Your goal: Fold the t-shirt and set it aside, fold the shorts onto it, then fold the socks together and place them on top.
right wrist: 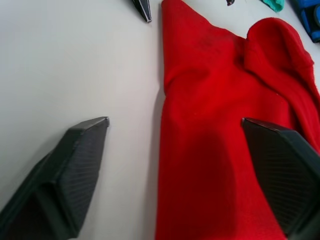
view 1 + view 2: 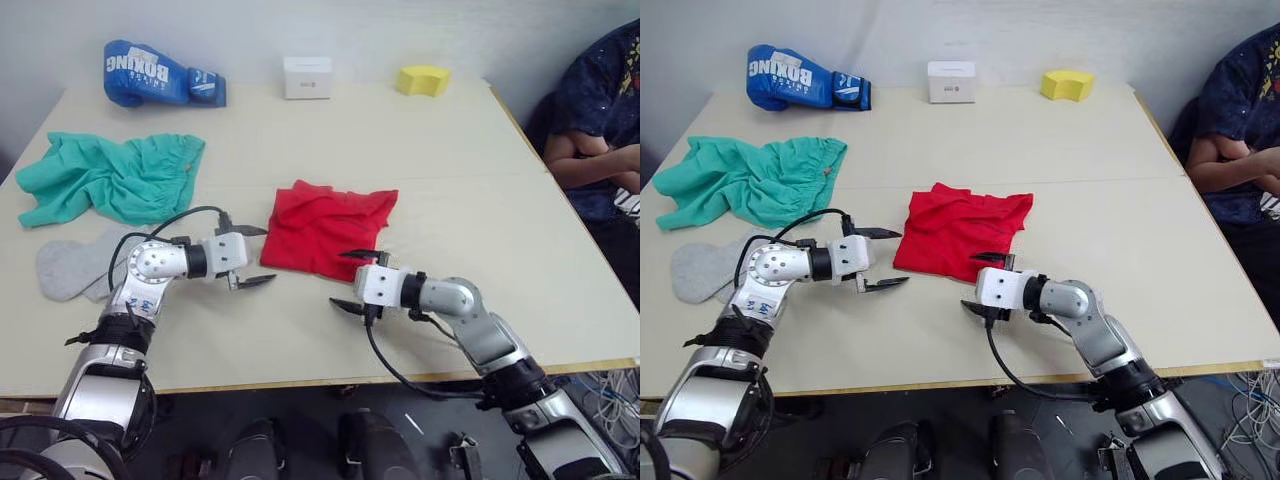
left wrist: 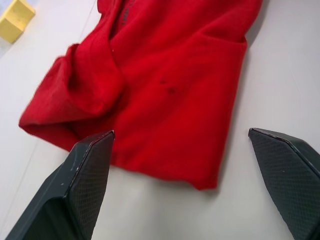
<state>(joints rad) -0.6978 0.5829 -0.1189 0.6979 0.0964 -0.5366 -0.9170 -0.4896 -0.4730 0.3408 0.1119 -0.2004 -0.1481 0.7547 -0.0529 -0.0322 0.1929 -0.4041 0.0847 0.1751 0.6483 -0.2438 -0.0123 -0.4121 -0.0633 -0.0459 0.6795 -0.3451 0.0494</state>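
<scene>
My left gripper (image 2: 250, 256) hangs low over the table (image 2: 470, 190) with its two black fingers spread wide and nothing between them. It sits just left of the t-shirt (image 2: 328, 228), near the shirt's near-left corner, and its fingertips point toward the cloth. In my left wrist view the t-shirt's edge lies just ahead of the fingers (image 3: 85, 175), apart from them.

My right gripper (image 2: 352, 281) is also spread wide and holds nothing. It is at the near edge of the t-shirt: the far finger lies over the red cloth's near edge and the near finger over bare table. In my right wrist view one finger (image 1: 285, 170) stands over the red fabric and the other over the tabletop. I cannot tell whether either finger touches the cloth.

The t-shirt lies folded into a rough, rumpled rectangle in the middle of the table. The shorts (image 2: 110, 178) lie crumpled and unfolded at the far left, well apart from the t-shirt. The socks (image 2: 70, 268) lie flat at the left edge, just near of the shorts and partly behind my left arm.

Along the far edge stand a blue boxing glove (image 2: 160, 75), a small white box (image 2: 307, 77) and a yellow block (image 2: 423, 80); the box is closed, so what is in it I cannot tell. A person (image 2: 598, 130) sits at the right side of the table.
</scene>
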